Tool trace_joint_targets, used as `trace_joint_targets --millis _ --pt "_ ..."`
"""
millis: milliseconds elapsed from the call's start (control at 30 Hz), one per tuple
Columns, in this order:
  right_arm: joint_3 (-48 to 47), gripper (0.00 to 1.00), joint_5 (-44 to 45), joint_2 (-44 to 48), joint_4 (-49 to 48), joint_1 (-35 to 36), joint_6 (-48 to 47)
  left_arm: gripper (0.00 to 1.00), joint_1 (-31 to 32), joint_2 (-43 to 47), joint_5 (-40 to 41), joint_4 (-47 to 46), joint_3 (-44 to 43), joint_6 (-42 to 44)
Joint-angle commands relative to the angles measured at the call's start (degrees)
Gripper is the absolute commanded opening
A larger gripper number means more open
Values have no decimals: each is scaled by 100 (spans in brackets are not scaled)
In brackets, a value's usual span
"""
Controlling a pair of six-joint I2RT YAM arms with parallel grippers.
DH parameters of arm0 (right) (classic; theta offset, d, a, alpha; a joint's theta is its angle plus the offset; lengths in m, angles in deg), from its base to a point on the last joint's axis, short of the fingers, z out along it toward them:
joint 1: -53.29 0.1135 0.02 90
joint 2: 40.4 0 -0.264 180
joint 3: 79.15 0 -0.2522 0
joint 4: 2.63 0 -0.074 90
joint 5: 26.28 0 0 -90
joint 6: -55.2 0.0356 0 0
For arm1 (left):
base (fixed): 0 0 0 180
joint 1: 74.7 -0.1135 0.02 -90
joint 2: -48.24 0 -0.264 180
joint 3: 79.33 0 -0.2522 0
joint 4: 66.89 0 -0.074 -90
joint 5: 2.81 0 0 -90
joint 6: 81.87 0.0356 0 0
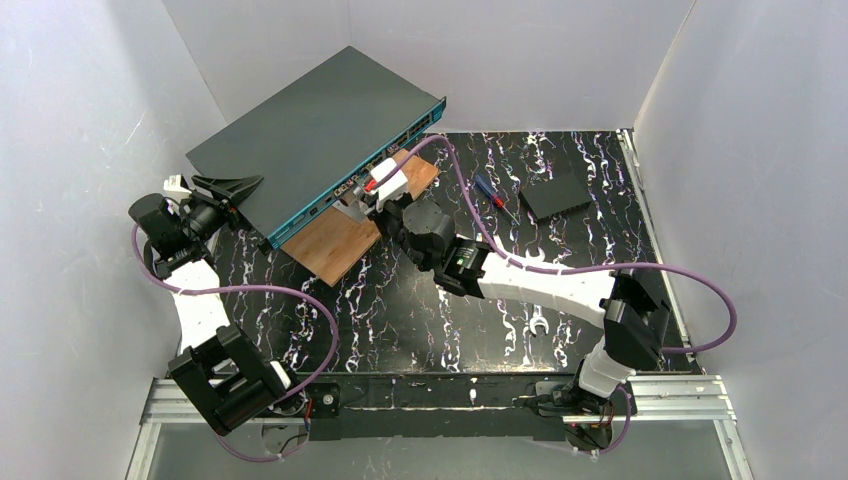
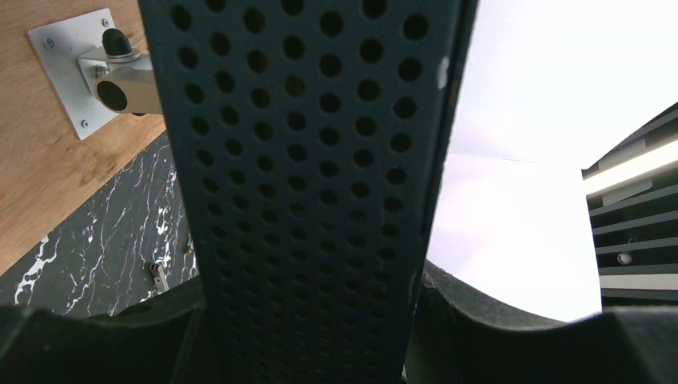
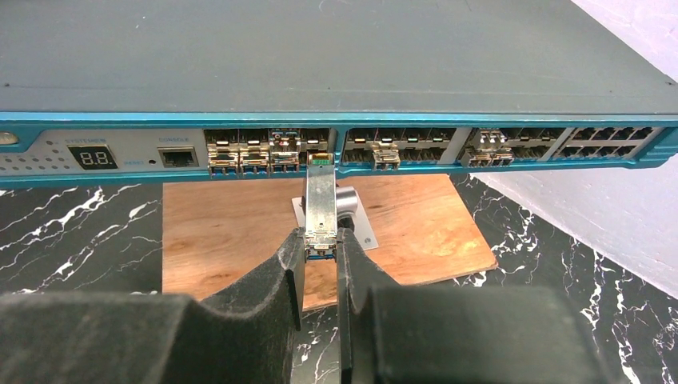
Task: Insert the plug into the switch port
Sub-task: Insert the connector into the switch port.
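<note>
The switch (image 1: 310, 130) is a large flat dark grey box, its teal port edge (image 3: 120, 152) facing my right wrist camera. My right gripper (image 3: 320, 248) is shut on the plug (image 3: 321, 204), a slim silver module held level between the fingertips. The plug's green-tabbed tip sits at the mouth of a port in the left-centre group; how deep it sits I cannot tell. My left gripper (image 2: 312, 336) is shut on the switch's perforated end wall (image 2: 312, 160), which fills the gap between both fingers. In the top view this gripper (image 1: 225, 198) clamps the switch's left end.
A wooden board (image 1: 340, 245) lies under the switch's front edge, carrying a small metal bracket with a post (image 3: 349, 206). A screwdriver (image 1: 490, 188) and a small flat black box (image 1: 557, 195) lie at the back right. A purple cable (image 1: 560, 268) loops across the mat; a wrench (image 1: 538, 325) lies near the front.
</note>
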Motion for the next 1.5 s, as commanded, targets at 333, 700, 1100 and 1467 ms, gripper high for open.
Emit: trace_joint_targets --millis 333,700,1100,1467 --pt "-348 1 -117 -80 -103 3 3 0 118 -106 -174 421 172 483" --pt "-402 1 -111 -124 16 3 5 0 114 -91 -172 419 175 476" --pt "-712 1 -238 -230 110 -13 90 0 121 -100 -187 421 164 491" --pt "-644 1 -513 -124 16 -67 565 0 116 -91 -178 420 181 489"
